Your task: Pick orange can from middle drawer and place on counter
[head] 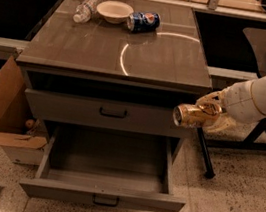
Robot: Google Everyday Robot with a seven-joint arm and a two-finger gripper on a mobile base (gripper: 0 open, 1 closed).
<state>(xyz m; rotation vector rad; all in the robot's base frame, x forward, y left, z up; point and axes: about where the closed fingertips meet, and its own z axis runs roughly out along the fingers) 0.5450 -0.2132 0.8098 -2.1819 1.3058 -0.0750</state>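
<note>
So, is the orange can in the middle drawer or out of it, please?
Out: the gripper holds the orange can on its side in the air, by the cabinet's right edge, higher than the open middle drawer.

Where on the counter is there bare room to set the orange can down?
The counter is bare across its front and middle, around the curved reflection. Its back edge is crowded: plastic bottle, bowl, Pepsi can. The gripper holds the orange can right of the cabinet.

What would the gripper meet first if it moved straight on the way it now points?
Probably the front of the closed upper drawer. The gripper, at that drawer's right end with the orange can, points toward it. Depth is unclear, so it might pass in front.
</note>
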